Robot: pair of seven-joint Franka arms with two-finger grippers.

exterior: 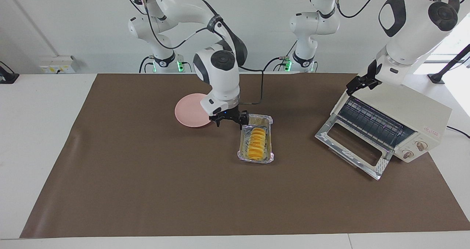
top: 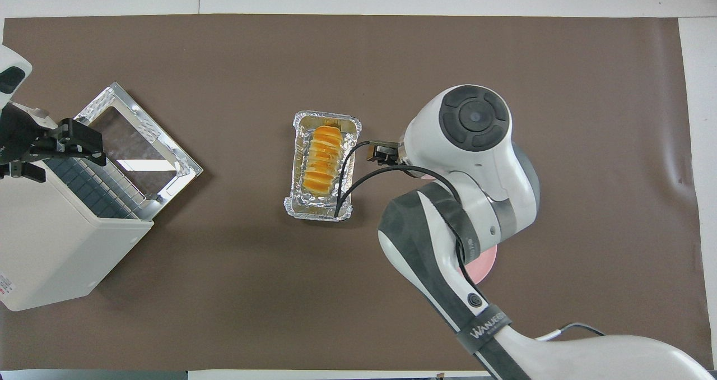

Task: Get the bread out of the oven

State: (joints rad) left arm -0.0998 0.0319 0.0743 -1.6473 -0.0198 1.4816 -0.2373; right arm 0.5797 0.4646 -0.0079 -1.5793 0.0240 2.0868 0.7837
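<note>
The right gripper (exterior: 230, 121) is over the brown mat (exterior: 147, 175), positioned between the pink plate (exterior: 189, 111) and the end of the foil tray (exterior: 270, 121) that lies nearer to the robots. Its black fingers point downward with a visible gap between them, and nothing is gripped; the fingers are well above the height of the tray's rim. In the overhead view the right arm's wrist covers most of the gripper and part of the plate (top: 486, 265). The foil tray (top: 297, 170) rests on the mat (top: 504, 49) near the middle of the table, with its long axis running away from the robots. The bread (exterior: 256, 142), a ridged golden-orange loaf, lies lengthwise inside the tray and is outside the oven (exterior: 411, 113). The oven stands toward the left arm's end of the table. Its glass door (exterior: 354, 148) is folded fully down onto the mat, and the wire rack (exterior: 371, 122) is exposed in the open cavity. Two round knobs (exterior: 415, 150) sit on the front panel beside the cavity. The left gripper (exterior: 361, 83) is at the oven's top front edge, above the open cavity; its fingers are fully open. The bread (top: 321, 160) and the oven (top: 61, 240) are well apart.
</note>
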